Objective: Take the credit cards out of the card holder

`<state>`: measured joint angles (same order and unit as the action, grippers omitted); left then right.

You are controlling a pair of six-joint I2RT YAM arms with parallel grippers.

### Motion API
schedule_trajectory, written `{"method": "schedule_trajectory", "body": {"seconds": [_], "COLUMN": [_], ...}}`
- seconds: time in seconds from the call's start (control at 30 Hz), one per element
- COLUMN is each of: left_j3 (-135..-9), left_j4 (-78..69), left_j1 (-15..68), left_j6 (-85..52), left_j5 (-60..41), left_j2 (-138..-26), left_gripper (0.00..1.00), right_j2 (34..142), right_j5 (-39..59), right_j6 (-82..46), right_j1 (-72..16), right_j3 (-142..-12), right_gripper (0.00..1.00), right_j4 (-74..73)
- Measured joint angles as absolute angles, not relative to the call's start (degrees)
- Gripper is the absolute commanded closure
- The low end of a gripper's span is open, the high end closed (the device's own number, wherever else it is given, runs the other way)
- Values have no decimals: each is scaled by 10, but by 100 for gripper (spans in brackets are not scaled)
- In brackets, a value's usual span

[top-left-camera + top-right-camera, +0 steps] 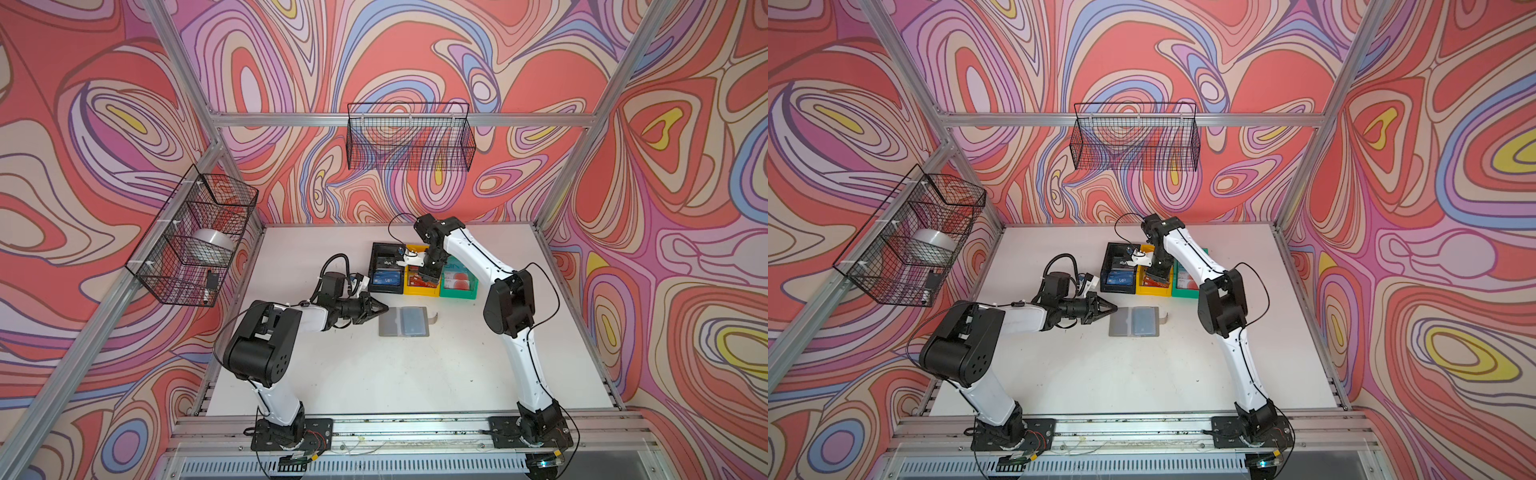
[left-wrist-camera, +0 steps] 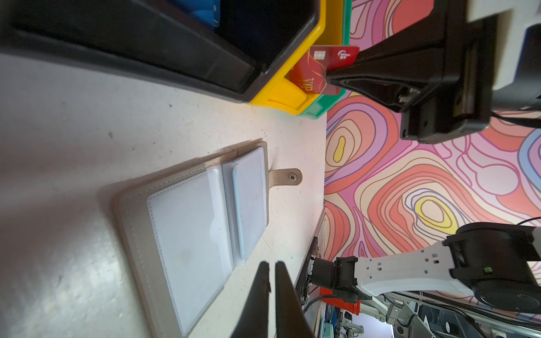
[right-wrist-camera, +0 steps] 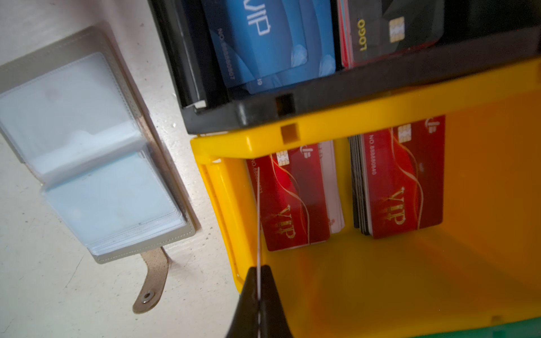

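**Card could clip the bin**

Your right fingers [image 3: 246,307] pinch a red card [image 2: 333,58] above the yellow bin [image 3: 234,146]; release off-centre and it may catch the rim. Left fingers [image 2: 259,292], nearly shut and empty, hover beside the open holder [image 1: 403,321] on the table [image 1: 374,374].

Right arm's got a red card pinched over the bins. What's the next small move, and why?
Probably open the right gripper and let the thin red plastic VIP card drop into the yellow plastic bin. The gripper is shut on the card's edge over that bin, close to its wall, and stacks of matching red cards already lie inside.
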<state>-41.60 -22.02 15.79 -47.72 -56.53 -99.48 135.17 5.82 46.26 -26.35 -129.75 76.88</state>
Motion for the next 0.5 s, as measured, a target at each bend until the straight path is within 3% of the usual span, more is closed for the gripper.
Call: {"method": "schedule_trajectory", "body": {"seconds": [0.4, 0.5], "left_j3": [-416, -416], "left_j4": [-220, -220], "left_j1": [158, 157], "left_j6": [-475, -475], "left_j5": [-565, -565], "left_j2": [-995, -995], "left_gripper": [89, 90], "right_j2": [1352, 1352], "right_j5": [62, 61], "right_j6": [465, 464], "right_j1": [-265, -265], "right_j3": [-1282, -1282], "right_gripper": [96, 90], "right_j4": [757, 755]}}
